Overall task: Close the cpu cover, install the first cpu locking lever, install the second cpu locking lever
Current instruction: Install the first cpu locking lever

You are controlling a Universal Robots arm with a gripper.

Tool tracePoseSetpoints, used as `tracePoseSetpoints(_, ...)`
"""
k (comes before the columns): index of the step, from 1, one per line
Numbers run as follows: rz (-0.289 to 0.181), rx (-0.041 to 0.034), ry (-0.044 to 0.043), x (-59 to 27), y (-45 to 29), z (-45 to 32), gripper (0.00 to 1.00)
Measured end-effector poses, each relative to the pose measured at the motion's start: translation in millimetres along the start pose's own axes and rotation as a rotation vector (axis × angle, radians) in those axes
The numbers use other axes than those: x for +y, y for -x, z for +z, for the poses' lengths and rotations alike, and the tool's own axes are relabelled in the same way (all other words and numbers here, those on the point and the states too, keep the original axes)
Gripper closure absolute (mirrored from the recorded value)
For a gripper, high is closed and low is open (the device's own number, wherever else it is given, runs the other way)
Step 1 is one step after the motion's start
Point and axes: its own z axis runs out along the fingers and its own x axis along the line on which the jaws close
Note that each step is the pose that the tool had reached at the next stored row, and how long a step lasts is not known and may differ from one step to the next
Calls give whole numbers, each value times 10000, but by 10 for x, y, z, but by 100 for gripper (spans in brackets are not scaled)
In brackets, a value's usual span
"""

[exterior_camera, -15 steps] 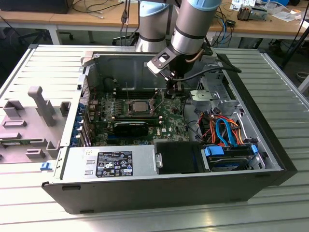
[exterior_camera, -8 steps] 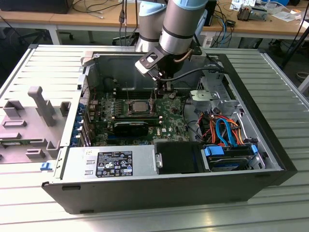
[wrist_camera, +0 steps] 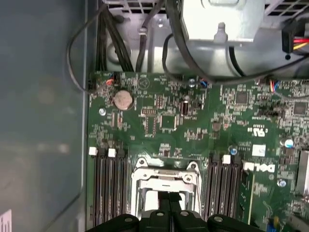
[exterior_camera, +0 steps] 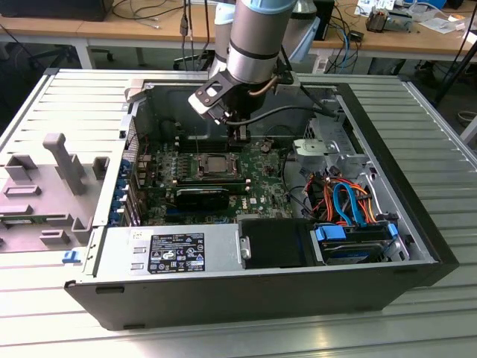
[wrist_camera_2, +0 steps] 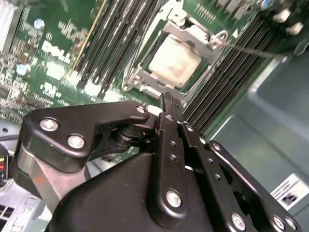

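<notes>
The cpu cover [exterior_camera: 200, 166] is a small silvery frame lying flat around the pale cpu on the green motherboard [exterior_camera: 264, 175] inside the open computer case. In the second wrist view the cpu cover [wrist_camera_2: 145, 79] frames the cpu, and a thin metal lever rod [wrist_camera_2: 251, 50] sticks out from one corner of the socket. My gripper [exterior_camera: 240, 138] hangs just above the socket's far edge in the exterior view. The black fingers [wrist_camera_2: 166, 125] are pressed together, and the gripper [wrist_camera_2: 169, 102] holds nothing. In the first wrist view the gripper [wrist_camera: 169, 197] overlaps the cpu cover [wrist_camera: 145, 175].
A grey labelled power-supply box [exterior_camera: 171, 250] lies at the case's near side, with a black oblong block [exterior_camera: 201, 196] just beyond it. Orange and blue cables [exterior_camera: 346, 198] and a drive cage fill the exterior view's right. Memory slots [wrist_camera: 108, 193] flank the socket. Grey fixtures [exterior_camera: 56, 175] stand outside the case.
</notes>
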Motion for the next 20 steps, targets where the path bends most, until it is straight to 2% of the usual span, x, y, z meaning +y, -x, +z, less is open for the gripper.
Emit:
tracePoseSetpoints(2, 1, -1, 5, -80, -4, 19, 89)
tracePoseSetpoints(5, 0, -3, 6, -80, -4, 19, 89)
tracePoseSetpoints(6, -1, -7, 44, -80, -4, 20, 89)
tracePoseSetpoints(7, -17, -46, 332, -79, -4, 23, 89)
tracePoseSetpoints(11, -44, -97, 845, -81, -3, 25, 89)
tracePoseSetpoints(14, -43, -115, 850, -82, -3, 26, 89)
tracePoseSetpoints(17, -33, -269, 842, -101, -4, 37, 89)
tracePoseSetpoints(20, -33, -289, 841, -183, -8, 66, 89)
